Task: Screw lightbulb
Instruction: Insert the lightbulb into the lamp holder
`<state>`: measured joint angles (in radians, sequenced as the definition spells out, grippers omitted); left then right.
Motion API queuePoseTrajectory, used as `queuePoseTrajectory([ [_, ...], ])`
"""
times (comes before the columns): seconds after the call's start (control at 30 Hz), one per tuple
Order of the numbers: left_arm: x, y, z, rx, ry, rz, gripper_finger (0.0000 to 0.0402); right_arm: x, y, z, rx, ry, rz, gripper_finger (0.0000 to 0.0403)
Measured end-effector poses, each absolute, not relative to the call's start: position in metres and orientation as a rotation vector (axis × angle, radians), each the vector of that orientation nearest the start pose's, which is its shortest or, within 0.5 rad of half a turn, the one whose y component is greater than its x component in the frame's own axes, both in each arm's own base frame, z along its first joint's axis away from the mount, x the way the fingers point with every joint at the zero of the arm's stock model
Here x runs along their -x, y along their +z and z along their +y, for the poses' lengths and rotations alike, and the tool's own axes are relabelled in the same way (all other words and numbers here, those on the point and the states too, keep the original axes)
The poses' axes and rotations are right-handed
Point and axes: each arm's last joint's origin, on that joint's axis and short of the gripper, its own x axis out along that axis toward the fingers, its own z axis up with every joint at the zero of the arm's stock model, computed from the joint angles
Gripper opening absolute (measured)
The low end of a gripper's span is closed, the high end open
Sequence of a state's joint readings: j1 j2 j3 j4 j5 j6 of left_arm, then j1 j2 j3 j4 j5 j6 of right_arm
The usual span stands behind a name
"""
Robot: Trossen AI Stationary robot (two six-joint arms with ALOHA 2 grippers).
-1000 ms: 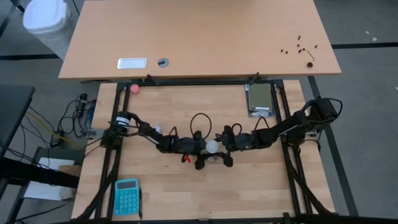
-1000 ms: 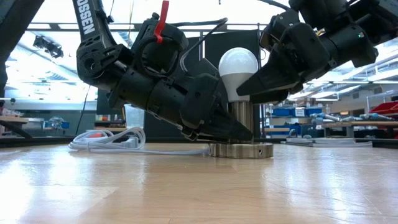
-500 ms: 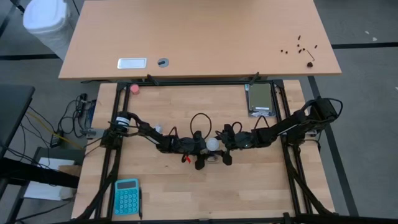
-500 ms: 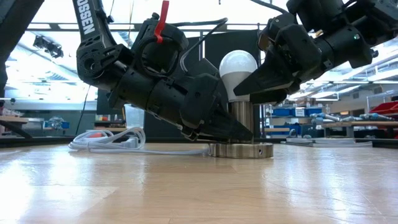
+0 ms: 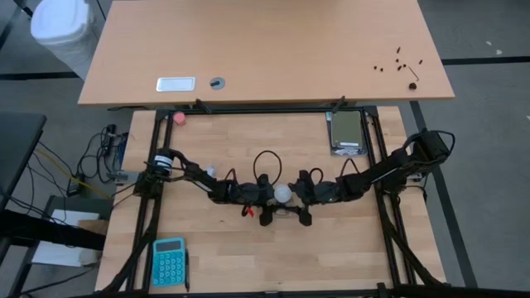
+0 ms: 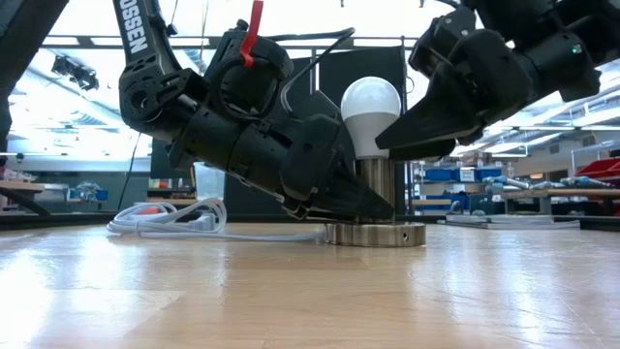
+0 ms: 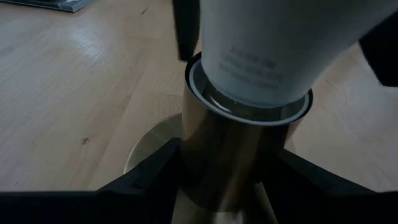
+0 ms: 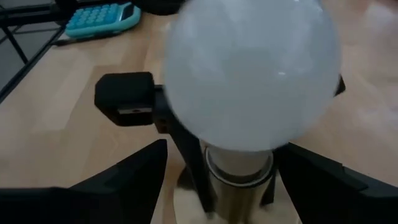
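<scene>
The white frosted lightbulb [image 6: 371, 105] stands upright with its base in the brass-coloured socket tube [image 6: 376, 189], which rises from a round metal disc [image 6: 376, 234] on the table's middle. It also shows in the high view [image 5: 283, 194]. My left gripper [image 6: 360, 206] comes from the table's left and is shut on the socket tube. My right gripper [image 8: 224, 168] comes from the right and is open. Its fingers [image 8: 140, 171] stand on either side of the bulb's neck [image 8: 239, 163], just under the globe [image 8: 249, 74], with a gap showing. My left gripper pinches the socket tube [image 7: 227, 155] between its two fingers [image 7: 155, 171], one on each side, below the tube's rim. The fingers come slanting down from the table's left. The socket stands upright with its disc on the table.
A white cord [image 6: 165, 221] lies coiled on the table behind the left arm. A black cable loop [image 5: 265, 161] arches up from the left arm. A teal calculator [image 5: 169, 261] is near left, a pink ball [image 5: 179, 118] far left, a grey device [image 5: 346, 132] far right.
My right gripper first went a little toward the bulb, then drew back a little toward the table's right. The bulb, the socket and my left gripper have stayed where they were.
</scene>
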<state>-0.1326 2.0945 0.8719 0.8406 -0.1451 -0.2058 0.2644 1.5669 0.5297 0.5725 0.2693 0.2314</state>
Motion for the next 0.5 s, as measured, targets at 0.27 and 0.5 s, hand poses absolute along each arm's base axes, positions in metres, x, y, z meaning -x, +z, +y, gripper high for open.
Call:
queuePoseTrajectory([
  [0.27, -0.3786, 0.0863, -0.0463, 0.151, 0.051, 0.376, 0.0213, -0.2717, 0.1454, 0.0729, -0.071, -0.05, 0.431, 0.031],
  [0.5, -0.3787, 0.0864, -0.0463, 0.154, 0.052, 0.375, 0.0213, -0.2699, 0.1442, 0.0746, -0.057, -0.113, 0.434, 0.0309],
])
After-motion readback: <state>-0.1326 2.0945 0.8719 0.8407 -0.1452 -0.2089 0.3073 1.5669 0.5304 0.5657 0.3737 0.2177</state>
